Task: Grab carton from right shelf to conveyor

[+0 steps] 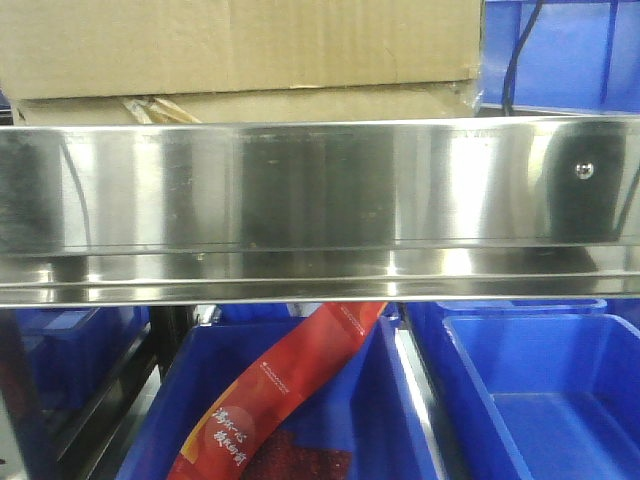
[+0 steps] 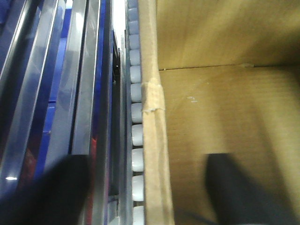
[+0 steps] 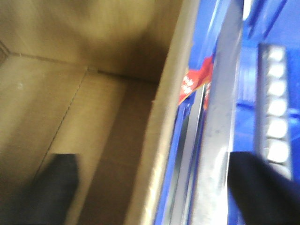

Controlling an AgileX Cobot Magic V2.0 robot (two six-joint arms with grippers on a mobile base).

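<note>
carton: upper left of front view, resting on right shelf. left gripper: fingers apart, straddling carton wall. right gripper: blurred, fingers apart, seemingly astride another wall.

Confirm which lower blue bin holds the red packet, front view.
The centre bin, red packet leaning in it; the bin to its right shows only bare blue floor.

Blue plastic bins behind; 1 holds a red packet.
</note>
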